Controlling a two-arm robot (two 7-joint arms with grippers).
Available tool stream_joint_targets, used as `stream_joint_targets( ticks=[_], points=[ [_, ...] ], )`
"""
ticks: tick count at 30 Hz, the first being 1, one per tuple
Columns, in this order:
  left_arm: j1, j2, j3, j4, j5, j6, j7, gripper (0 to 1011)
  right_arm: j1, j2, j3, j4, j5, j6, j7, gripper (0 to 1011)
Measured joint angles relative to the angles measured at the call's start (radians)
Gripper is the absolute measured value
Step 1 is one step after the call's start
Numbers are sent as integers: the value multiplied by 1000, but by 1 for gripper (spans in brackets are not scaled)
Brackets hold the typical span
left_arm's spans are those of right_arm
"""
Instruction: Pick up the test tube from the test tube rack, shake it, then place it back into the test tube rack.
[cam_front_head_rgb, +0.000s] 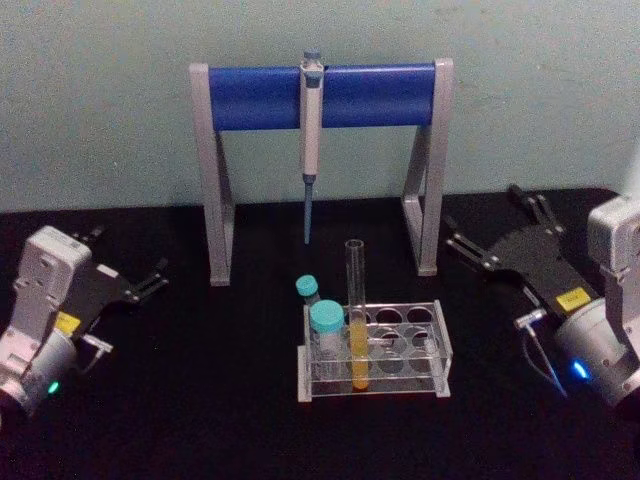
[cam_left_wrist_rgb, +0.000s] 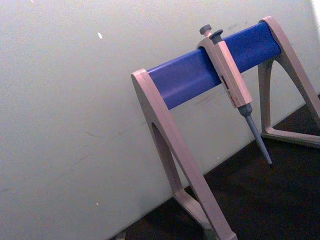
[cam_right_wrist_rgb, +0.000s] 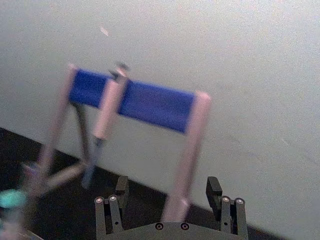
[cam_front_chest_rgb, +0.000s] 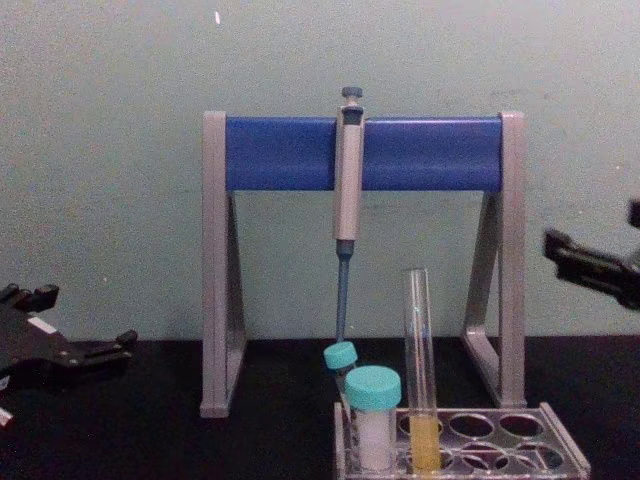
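Observation:
The test tube (cam_front_head_rgb: 356, 312) stands upright in the clear test tube rack (cam_front_head_rgb: 441, 347) at the table's centre, yellow-orange liquid in its lower part; the chest view shows the test tube (cam_front_chest_rgb: 420, 350) in the rack (cam_front_chest_rgb: 562, 441) too. My left gripper (cam_front_head_rgb: 125, 258) rests open at the far left, well away from the rack, and appears in the chest view (cam_front_chest_rgb: 85, 320). My right gripper (cam_front_head_rgb: 488, 222) hovers open at the right, behind and beside the rack, fingers empty. The right wrist view shows its fingers (cam_right_wrist_rgb: 121, 186) spread wide apart.
A grey-and-blue pipette stand (cam_front_head_rgb: 320, 95) stands behind the rack with a pipette (cam_front_head_rgb: 311, 130) hanging from its bar. Two teal-capped vials (cam_front_head_rgb: 326, 322) sit in the rack's left holes. The black table ends at a pale wall.

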Motion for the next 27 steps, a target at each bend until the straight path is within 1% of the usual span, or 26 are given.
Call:
stream_joint_targets(
  ticks=[1, 4, 5, 7, 9, 10, 12, 13, 16, 21, 27],
  points=[
    [0, 0, 0, 0, 0, 0, 0, 1001, -13, -13, 8, 11, -20, 4, -32, 1000],
    [0, 0, 0, 0, 0, 0, 0, 1001, -27, -31, 18, 32, -44, 8, -76, 1000],
    [0, 0, 0, 0, 0, 0, 0, 1001, -36, -45, 23, 48, -55, 9, -96, 1000],
    [0, 0, 0, 0, 0, 0, 0, 1001, -47, -63, 30, 73, -65, 10, -121, 1000],
    [0, 0, 0, 0, 0, 0, 0, 1001, -52, -75, 33, 88, -70, 11, -133, 1000],
    [0, 0, 0, 0, 0, 0, 0, 1001, -56, -86, 36, 106, -73, 12, -142, 1000],
    [0, 0, 0, 0, 0, 0, 0, 1001, -59, -102, 40, 131, -73, 18, -145, 1000],
    [0, 0, 0, 0, 0, 0, 0, 1001, -59, -102, 40, 131, -73, 18, -145, 1000],
    [0, 0, 0, 0, 0, 0, 0, 1001, -61, -122, 45, 170, -67, 30, -141, 1000],
    [0, 0, 0, 0, 0, 0, 0, 1001, -57, -142, 51, 212, -59, 45, -122, 1000],
    [0, 0, 0, 0, 0, 0, 0, 1001, -51, -154, 58, 239, -56, 54, -104, 1000]
  ],
)
